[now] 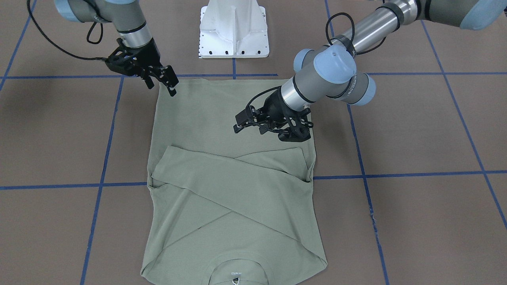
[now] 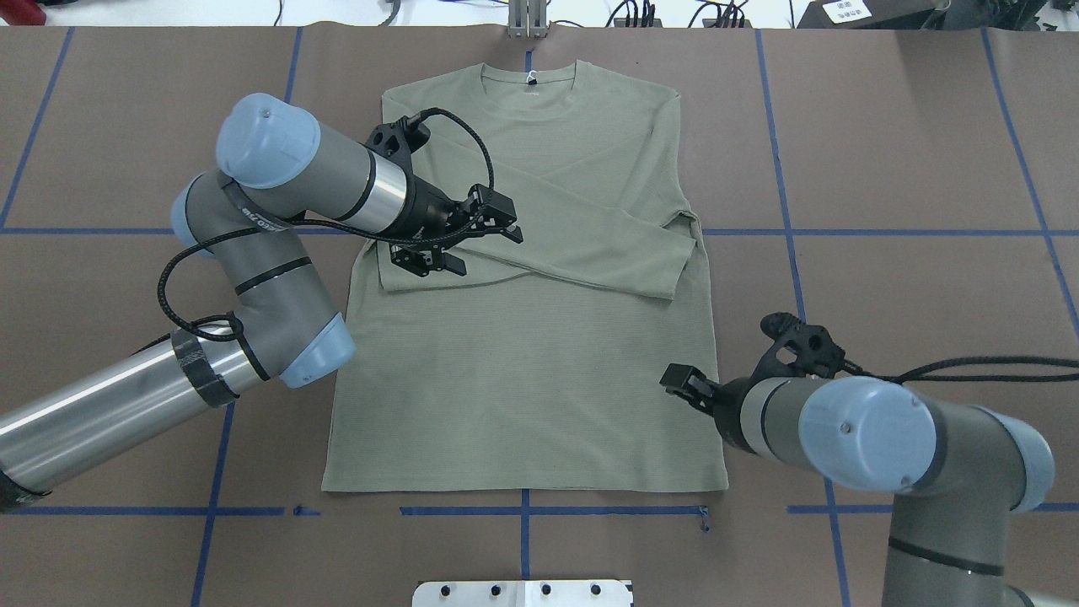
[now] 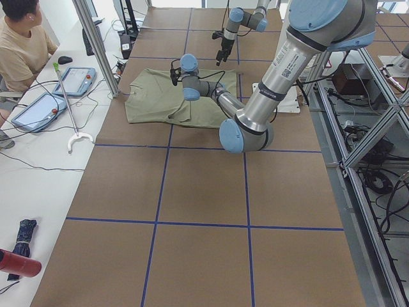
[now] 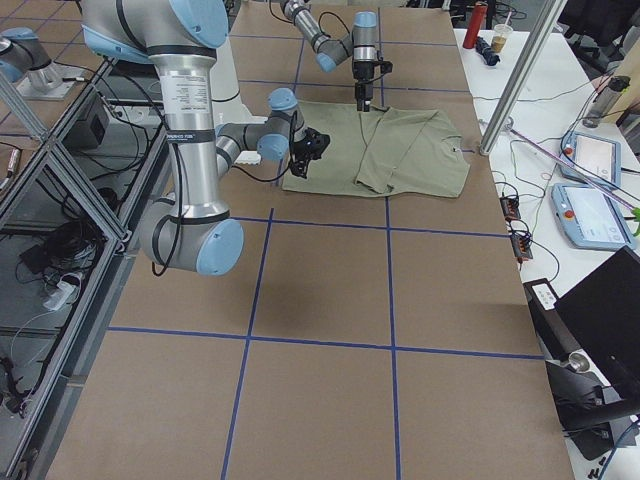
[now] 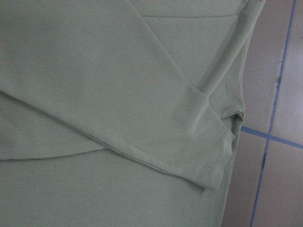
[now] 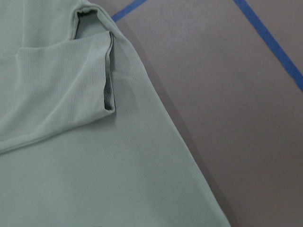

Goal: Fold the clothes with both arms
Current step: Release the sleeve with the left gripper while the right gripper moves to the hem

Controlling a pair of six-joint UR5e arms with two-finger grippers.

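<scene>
Jaws apart, empty, on left arm [image 2: 263,271] and right arm [image 2: 860,434], above green shirt [image 2: 523,371] on brown blue-taped table [image 2: 893,152].

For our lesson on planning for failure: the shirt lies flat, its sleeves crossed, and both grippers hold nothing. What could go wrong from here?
1. The crossed sleeves lie loose on the shirt. Lifting one end could let them slide out and undo the fold.
2. The right gripper is at the shirt's side edge near the hem, while the left gripper hovers further up by a cuff. Grasps that uneven might skew the next fold.
</scene>
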